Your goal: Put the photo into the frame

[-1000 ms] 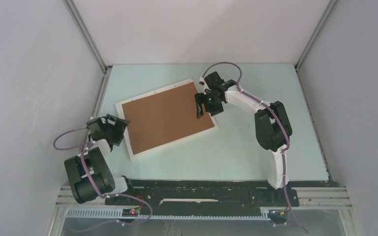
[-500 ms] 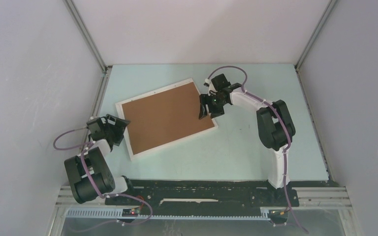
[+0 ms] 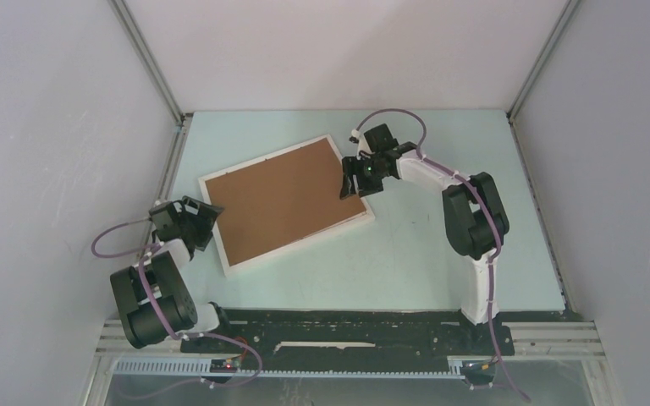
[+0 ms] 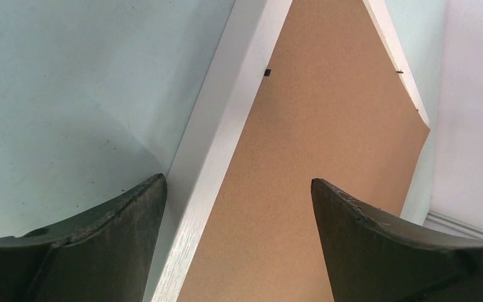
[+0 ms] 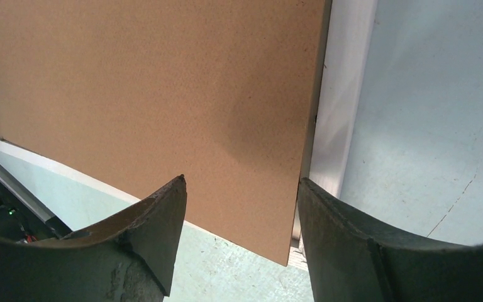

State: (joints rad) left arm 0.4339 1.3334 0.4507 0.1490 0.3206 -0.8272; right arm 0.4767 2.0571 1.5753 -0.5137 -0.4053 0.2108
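Top view: the frame (image 3: pixel 300 245) lies flat and askew on the table (image 3: pixel 406 254), left of centre, with a brown board (image 3: pixel 283 200) set within its white border. The right gripper (image 3: pixel 351 188) stands over the frame's right edge, close to its near corner. Its jaws are released and straddle the board's edge, the right finger (image 5: pixel 377 251) over the white border; contact cannot be judged. The left gripper (image 3: pixel 196 222) sits low just beside the frame's left edge, its jaws spread wide and grasping nothing.
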